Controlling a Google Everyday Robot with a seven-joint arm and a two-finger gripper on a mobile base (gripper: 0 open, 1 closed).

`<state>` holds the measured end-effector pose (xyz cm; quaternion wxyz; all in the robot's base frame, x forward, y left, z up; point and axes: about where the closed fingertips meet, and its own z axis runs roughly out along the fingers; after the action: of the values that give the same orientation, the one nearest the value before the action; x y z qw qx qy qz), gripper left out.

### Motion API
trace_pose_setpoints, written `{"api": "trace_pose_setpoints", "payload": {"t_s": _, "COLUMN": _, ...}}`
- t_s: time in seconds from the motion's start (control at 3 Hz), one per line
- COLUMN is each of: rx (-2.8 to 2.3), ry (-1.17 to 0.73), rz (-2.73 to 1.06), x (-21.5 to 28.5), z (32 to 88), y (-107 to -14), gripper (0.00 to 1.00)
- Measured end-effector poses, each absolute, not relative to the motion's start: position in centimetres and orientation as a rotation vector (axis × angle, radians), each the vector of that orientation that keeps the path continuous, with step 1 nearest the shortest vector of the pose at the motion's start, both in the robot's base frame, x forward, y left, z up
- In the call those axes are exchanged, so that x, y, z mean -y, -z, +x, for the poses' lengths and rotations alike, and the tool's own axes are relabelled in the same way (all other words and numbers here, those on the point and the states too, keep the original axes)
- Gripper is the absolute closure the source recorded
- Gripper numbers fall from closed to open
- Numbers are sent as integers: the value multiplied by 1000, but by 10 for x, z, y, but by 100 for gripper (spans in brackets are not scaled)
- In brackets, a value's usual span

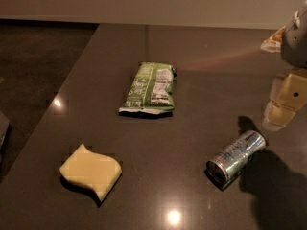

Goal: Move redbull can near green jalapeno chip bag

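The redbull can lies on its side on the dark table, right of centre, with its round dark end facing the front left. The green jalapeno chip bag lies flat in the middle of the table, up and to the left of the can. My gripper hangs at the right edge of the view, above and to the right of the can, not touching it. It holds nothing that I can see.
A wavy pale-yellow sponge lies at the front left of the table. The table's left edge runs diagonally from the back to the front left, with dark floor beyond it. A pale wall runs along the back.
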<state>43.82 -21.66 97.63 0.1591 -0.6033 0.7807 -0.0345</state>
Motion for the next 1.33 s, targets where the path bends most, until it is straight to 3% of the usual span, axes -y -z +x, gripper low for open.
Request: {"api": "trace_pose_setpoints", "payload": {"t_s": 1.33, "rx": -1992, "ry": -53, "rz": -2155, "x": 197, "z": 403, "y": -920, "gripper": 0}}
